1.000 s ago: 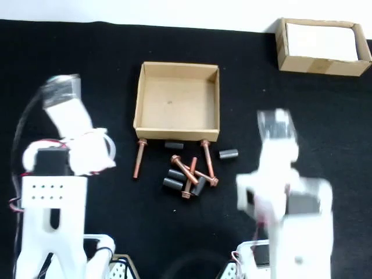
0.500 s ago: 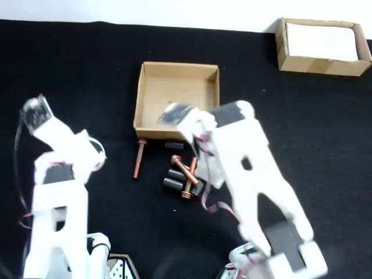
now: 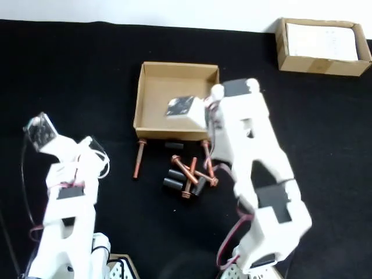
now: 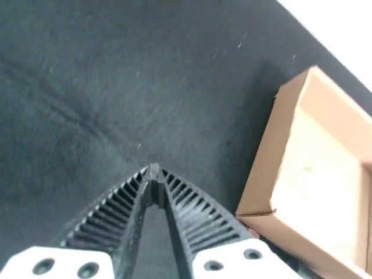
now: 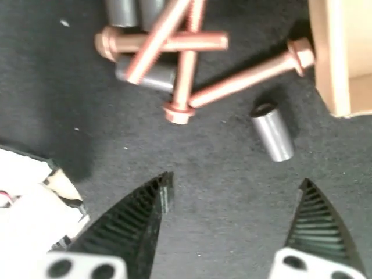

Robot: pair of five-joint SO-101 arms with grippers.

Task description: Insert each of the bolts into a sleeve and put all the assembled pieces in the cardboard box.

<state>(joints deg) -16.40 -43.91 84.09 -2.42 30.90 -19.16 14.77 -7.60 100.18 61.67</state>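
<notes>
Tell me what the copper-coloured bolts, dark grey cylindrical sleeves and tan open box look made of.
Copper-coloured bolts: likely metal, shiny coppery finish, flanged heads.
Dark grey cylindrical sleeves: hollow, smooth dull sheen; metal or plastic, unclear.
Tan open box: matte cardboard, folded corner seam.

5 bolts [image 3: 138, 158], 5 slvs [image 3: 172, 185], 2 boxes [image 3: 154, 132]

Two white plastic arms, blocky segs, left arm [image 3: 64, 192] strung w/ red & black cables, right arm [image 3: 256, 168] fitted w/ black servo faces & red wire loop, left gripper [image 4: 154, 174] & right gripper [image 5: 235, 181] tipped w/ black ribbed fingers [image 5: 136, 218], white mounts dotted w/ screw holes.
</notes>
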